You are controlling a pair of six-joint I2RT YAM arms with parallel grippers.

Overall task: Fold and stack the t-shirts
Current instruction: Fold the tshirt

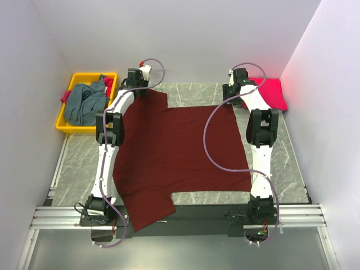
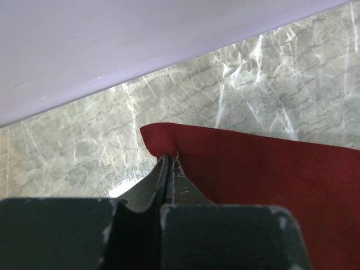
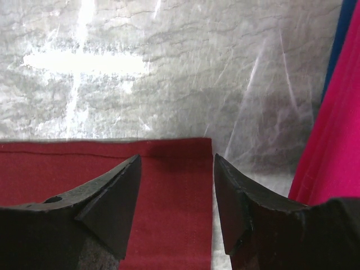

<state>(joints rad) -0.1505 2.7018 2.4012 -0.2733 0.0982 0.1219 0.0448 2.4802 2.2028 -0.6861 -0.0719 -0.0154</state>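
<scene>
The dark maroon t-shirt [image 1: 174,152] lies spread flat over the marble table, one part hanging over the near edge. My left gripper [image 1: 140,87] is at its far left corner; in the left wrist view the jaws [image 2: 169,158] are shut on the hem of the maroon cloth [image 2: 270,180]. My right gripper [image 1: 233,98] is open over the far right corner, its fingers straddling the maroon cloth [image 3: 56,169] in the right wrist view [image 3: 177,160]. The bright pink-red t-shirt [image 1: 270,93] lies folded at the far right, and also shows in the right wrist view [image 3: 332,140]. The grey-blue t-shirt [image 1: 84,104] is bunched in the bin.
A yellow plastic bin [image 1: 70,90] stands at the far left, on the marble. White walls close in the back and both sides. A thin blue strip [image 3: 340,34] shows beside the pink-red shirt. Purple cables loop over both arms.
</scene>
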